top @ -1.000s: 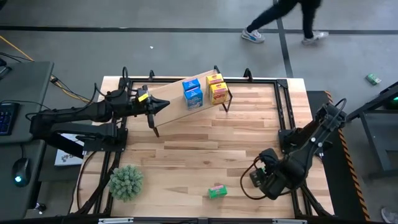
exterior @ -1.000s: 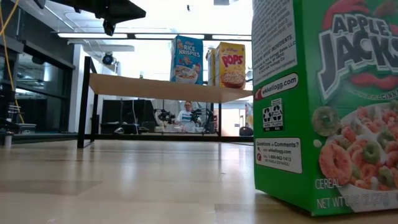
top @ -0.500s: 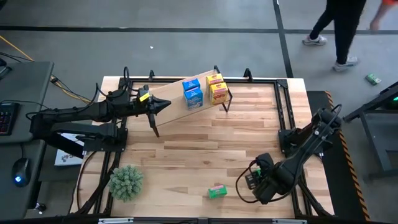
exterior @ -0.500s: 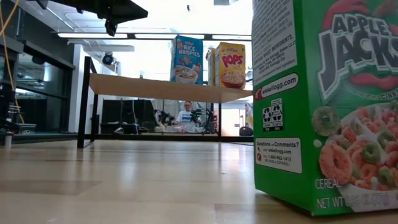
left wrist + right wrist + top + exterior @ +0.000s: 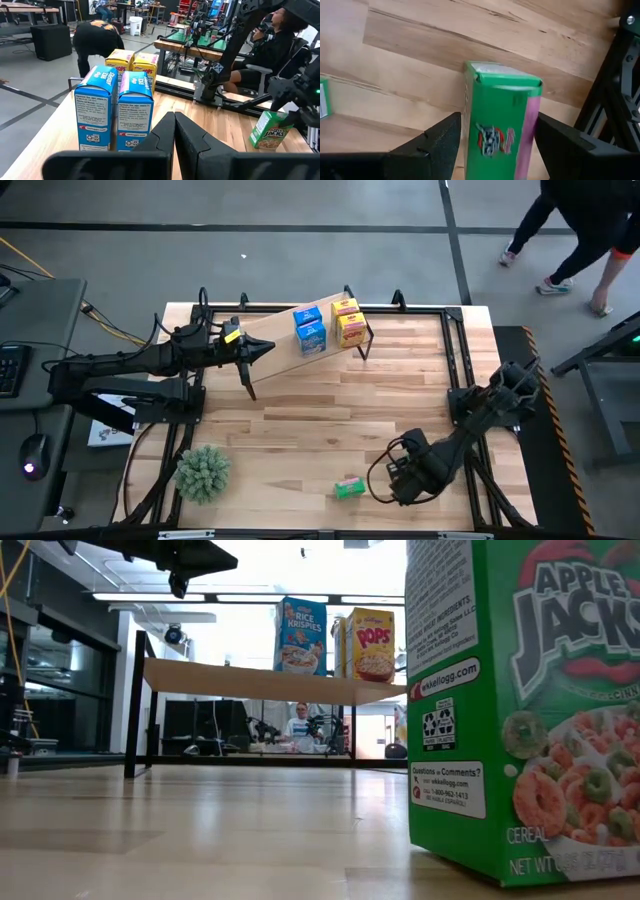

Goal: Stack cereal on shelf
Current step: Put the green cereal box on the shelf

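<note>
My right gripper [image 5: 400, 477] points down near the table's front right. Its fingers [image 5: 442, 142] stand on either side of an upright green cereal carton [image 5: 502, 125]; they grip it. My gripper hides this carton in the high view. A second green carton [image 5: 349, 488] [image 5: 530, 710] stands on its base just to its left. Two blue cartons [image 5: 310, 330] and two yellow ones [image 5: 348, 322] stand on the sloped wooden shelf [image 5: 275, 340]. My left gripper [image 5: 258, 351] [image 5: 175, 135] hovers shut above the shelf's left end.
A spiky green plant [image 5: 203, 472] sits at the front left. Black frame rails [image 5: 455, 355] run along the table's edges; one rail [image 5: 615, 100] lies close beside the green carton. A person [image 5: 580, 230] walks on the floor beyond the far right corner.
My right gripper has moved toward the table's left and near edges and has sunk lower, carrying the green carton down between its fingers. The other cartons and the shelf have stayed where they were.
</note>
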